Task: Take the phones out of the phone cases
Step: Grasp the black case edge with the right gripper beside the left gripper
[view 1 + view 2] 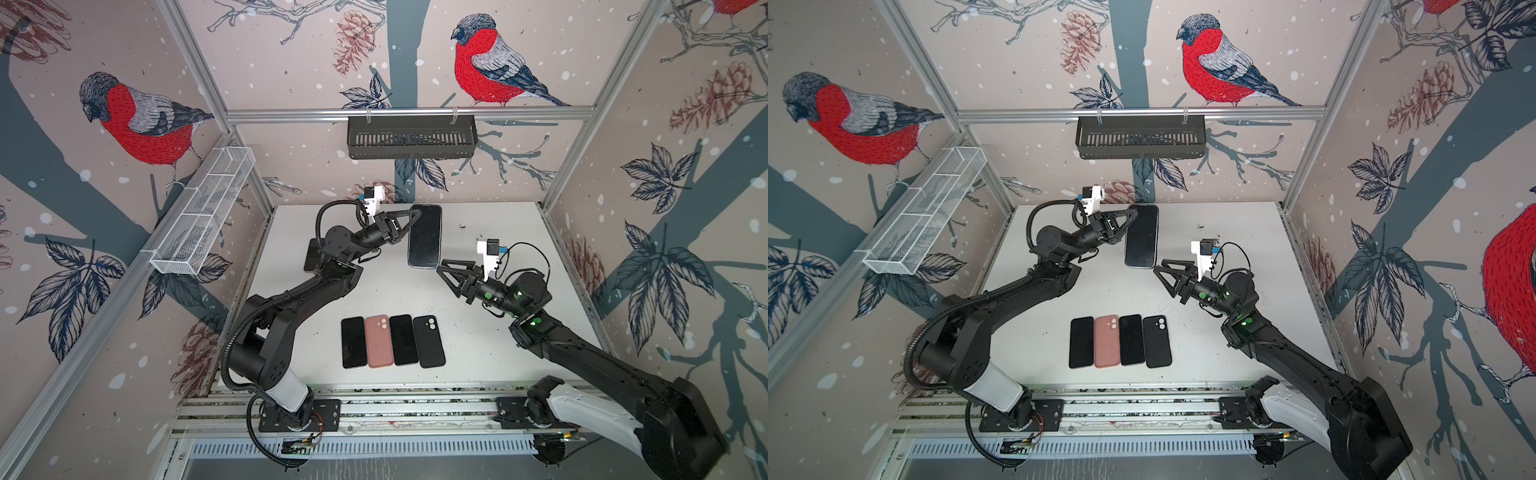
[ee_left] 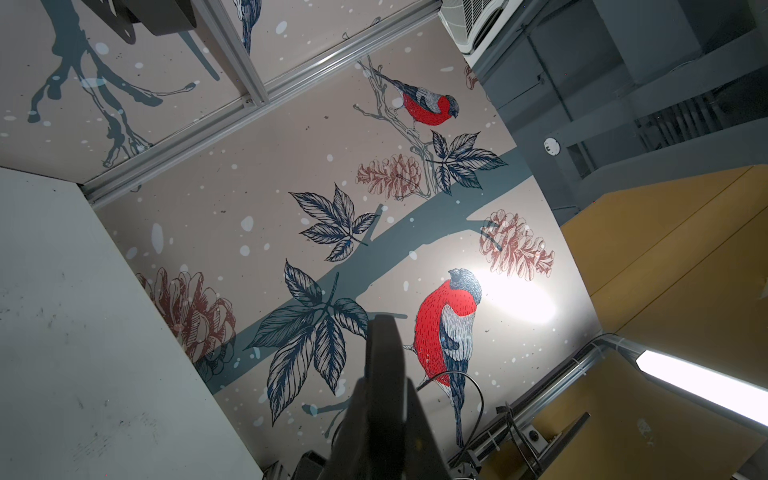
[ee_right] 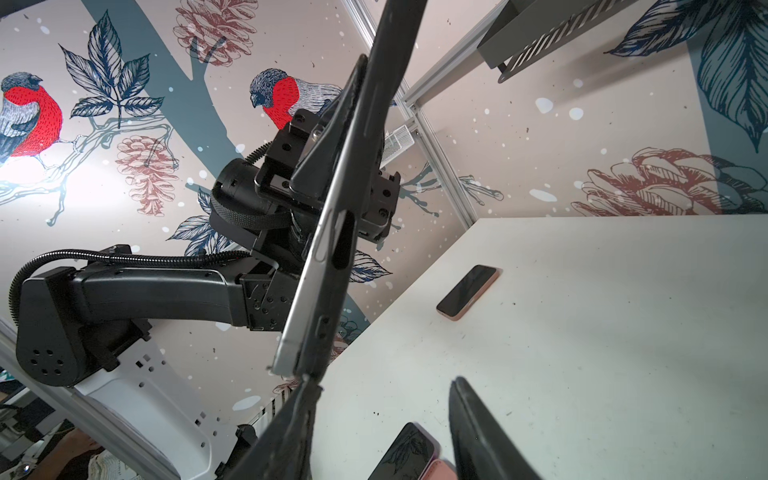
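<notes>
Above the table (image 1: 478, 332), the left gripper (image 1: 415, 216) clamps the phone (image 1: 424, 237) aloft by one edge while the right gripper (image 1: 440, 266), jaws parted and empty, noses at a corner; the black case (image 3: 353, 174) looks still on, so the peeling-off remains to do

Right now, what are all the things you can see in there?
cased phone: one, black, held above the table
screen-up phones: two, black, front row
back-up cases: two, pink and black, same row
pink-cased phone: one, lying behind left arm
wire basket: one, white, left wall
slotted basket: one, black, back wall
table: one, white, under everything
left gripper: black, shut on cased phone
right gripper: black, open, at its lower end
</notes>
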